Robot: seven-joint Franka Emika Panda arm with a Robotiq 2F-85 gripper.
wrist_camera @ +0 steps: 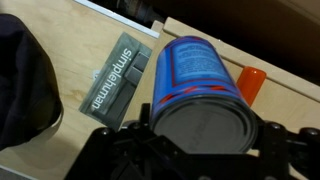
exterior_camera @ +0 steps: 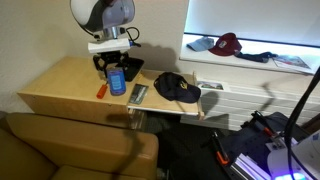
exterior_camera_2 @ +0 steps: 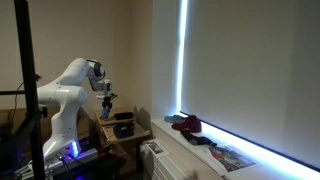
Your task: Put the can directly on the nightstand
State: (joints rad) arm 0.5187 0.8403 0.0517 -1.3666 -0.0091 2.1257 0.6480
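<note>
right, the gripper is clamped on the can, held upright directly beneath it, low over the nightstand top, so the way looks straight down.

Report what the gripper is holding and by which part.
It holds the can near its top end, jaws apparently closed on opposite sides of its body.

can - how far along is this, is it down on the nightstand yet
Done: the can is upright over bare nightstand wood, off the black pad, beside the simplehuman package. In hand: the gripper clasps it on both sides. Left: seat it if not touching yet, which I cannot tell, then open and withdraw.
</note>
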